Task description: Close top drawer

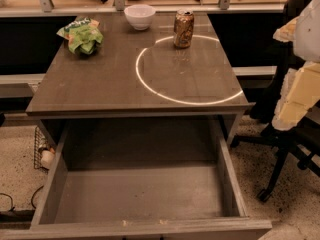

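Jaws first: they are wide apart. My gripper (299, 91) is the pale shape at the right edge, well above the tabletop (95, 86). The top drawer (150, 227) lies left of and below the jaws in the view, pulled far out and empty. I judge it stiff, wide wood, fairly heavy, sliding straight. No clamping needed: I'd press the flat front near its middle, so it doesn't skew.

The top drawer (140, 194) looks matt wood (tabletop (100, 84) glossy); smooth gripper (300, 91) at right.
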